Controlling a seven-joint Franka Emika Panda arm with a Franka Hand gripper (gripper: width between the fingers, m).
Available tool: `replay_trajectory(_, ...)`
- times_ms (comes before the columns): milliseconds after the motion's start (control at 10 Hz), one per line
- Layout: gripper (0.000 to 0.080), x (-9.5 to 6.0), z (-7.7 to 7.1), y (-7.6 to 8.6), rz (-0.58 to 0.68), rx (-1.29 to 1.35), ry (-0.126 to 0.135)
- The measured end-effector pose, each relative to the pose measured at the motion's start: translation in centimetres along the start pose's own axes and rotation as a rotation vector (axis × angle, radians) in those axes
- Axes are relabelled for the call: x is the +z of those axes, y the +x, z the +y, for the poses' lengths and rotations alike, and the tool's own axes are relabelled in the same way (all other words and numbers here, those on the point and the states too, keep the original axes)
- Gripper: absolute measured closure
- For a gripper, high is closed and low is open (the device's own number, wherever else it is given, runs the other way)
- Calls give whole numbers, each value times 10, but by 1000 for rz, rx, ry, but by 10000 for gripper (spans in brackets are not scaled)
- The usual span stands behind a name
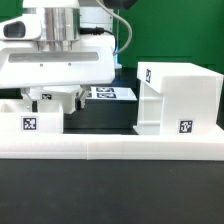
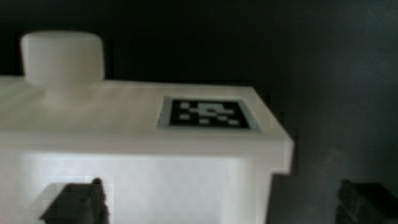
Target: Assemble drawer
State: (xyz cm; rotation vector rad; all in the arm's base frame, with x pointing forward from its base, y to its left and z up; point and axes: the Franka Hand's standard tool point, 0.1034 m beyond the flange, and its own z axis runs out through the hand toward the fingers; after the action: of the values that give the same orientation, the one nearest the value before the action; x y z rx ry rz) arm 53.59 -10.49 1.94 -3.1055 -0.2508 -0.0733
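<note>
A small white drawer tray [image 1: 44,124] with a square tag stands at the exterior view's left, behind the rail. In the wrist view it fills the lower left of the frame [image 2: 125,140], with its round knob [image 2: 63,58] and a tag [image 2: 205,112] on its face. My gripper [image 1: 58,102] hangs just above the tray, open and empty. In the wrist view the gripper [image 2: 222,203] has one finger [image 2: 75,203] over the tray's white surface and the other beside it over the dark table. The tall white housing [image 1: 175,98] stands at the exterior view's right, apart from the tray.
A long low white rail [image 1: 110,149] runs across the front of the table. The marker board [image 1: 110,94] lies flat behind, between the tray and the housing. A green wall is at the back.
</note>
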Motion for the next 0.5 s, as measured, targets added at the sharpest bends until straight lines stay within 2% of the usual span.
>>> replay_trajectory(400, 150, 13, 1, -5, 14, -2, -22)
replay_trajectory(500, 180, 14, 0, -5, 13, -2, -22)
